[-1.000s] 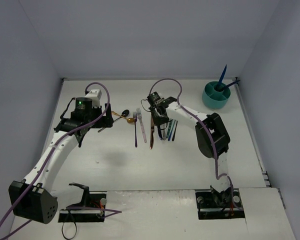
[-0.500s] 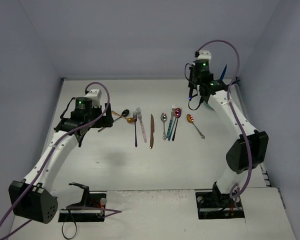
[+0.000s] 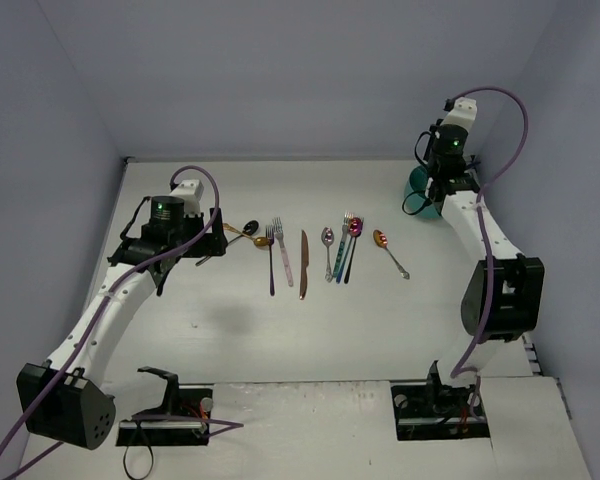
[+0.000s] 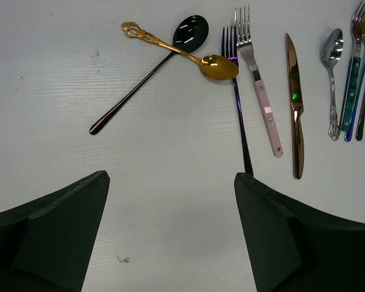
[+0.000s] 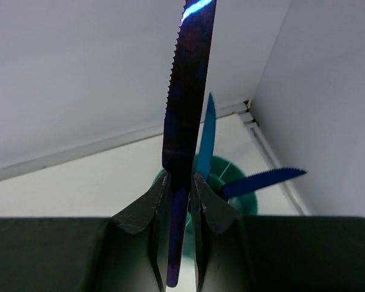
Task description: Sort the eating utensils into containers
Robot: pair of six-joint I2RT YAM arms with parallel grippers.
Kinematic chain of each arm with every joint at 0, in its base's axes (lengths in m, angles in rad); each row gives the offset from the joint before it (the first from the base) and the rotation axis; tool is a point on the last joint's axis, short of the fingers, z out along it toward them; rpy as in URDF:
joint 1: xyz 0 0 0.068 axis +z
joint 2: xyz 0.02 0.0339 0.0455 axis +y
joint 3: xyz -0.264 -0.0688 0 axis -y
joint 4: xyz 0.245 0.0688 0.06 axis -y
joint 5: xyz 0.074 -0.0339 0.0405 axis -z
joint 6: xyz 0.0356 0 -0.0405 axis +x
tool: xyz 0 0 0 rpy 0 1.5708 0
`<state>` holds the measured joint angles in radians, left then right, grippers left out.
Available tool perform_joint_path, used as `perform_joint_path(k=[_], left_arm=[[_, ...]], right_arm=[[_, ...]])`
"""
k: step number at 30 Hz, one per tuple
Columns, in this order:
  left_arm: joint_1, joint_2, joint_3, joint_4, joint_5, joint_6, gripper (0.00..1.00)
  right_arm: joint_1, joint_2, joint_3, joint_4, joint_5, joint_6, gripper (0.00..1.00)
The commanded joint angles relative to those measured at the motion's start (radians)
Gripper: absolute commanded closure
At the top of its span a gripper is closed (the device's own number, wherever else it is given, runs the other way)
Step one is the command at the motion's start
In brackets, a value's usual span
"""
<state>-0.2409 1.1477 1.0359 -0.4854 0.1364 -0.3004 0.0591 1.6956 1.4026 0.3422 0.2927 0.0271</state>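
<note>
Swung since 1 s ago: R arm, taken from the utensil row up to the worktop's far right corner; L arm is left unmoved. R gripper (image 5: 181, 194) is clamped on a dark blue knife (image 5: 185, 91), w/ the serrated blade sticking out past the fingertips. The knife is held at the teal caddy (image 5: 222, 170), which is set in the far right corner. Two blue knives are already lodged in the caddy: one near upright (image 5: 207, 131), one leaning toward the right edge (image 5: 264, 179); which compartments cannot be told.

L gripper (image 4: 170, 179) is held w/ jaws spread wide and nothing btwn them, over the worktop's left half.

Other utensils are laid flat in a row across the worktop's middle. From the left edge they are:
- black spoon (image 4: 146, 79)
- gold spoon (image 4: 182, 52), crossed over the black spoon's neck
- dark fork (image 4: 238, 103)
- pink-handled fork (image 4: 258, 91)
- copper knife (image 4: 295, 103)
- silver spoon (image 4: 331, 79)
- teal-handled fork (image 4: 353, 79), bunched w/ a pink spoon (image 3: 354, 228)
- copper spoon (image 3: 390, 250), set apart, nearest the right edge
</note>
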Motion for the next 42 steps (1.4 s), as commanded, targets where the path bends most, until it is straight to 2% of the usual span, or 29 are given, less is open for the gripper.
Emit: perform_joint_path(k=[1, 15, 29, 42], left_arm=[[0.006, -0.031, 0.038, 0.033, 0.019, -0.011, 0.18], [0.006, -0.018, 0.039, 0.036, 0.034, -0.014, 0.18], [0.006, 0.005, 0.043, 0.033, 0.041, -0.013, 0.19], [0.006, 0.001, 0.039, 0.033, 0.033, -0.012, 0.18]], right_arm=[[-0.026, 0.049, -0.021, 0.325, 0.035, -0.061, 1.0], [-0.083, 0.172, -0.081, 0.604, 0.055, -0.059, 1.0], [-0.099, 0.243, -0.047, 0.666, 0.087, -0.074, 1.0], [-0.108, 0.303, -0.07, 0.731, 0.135, -0.02, 1.0]])
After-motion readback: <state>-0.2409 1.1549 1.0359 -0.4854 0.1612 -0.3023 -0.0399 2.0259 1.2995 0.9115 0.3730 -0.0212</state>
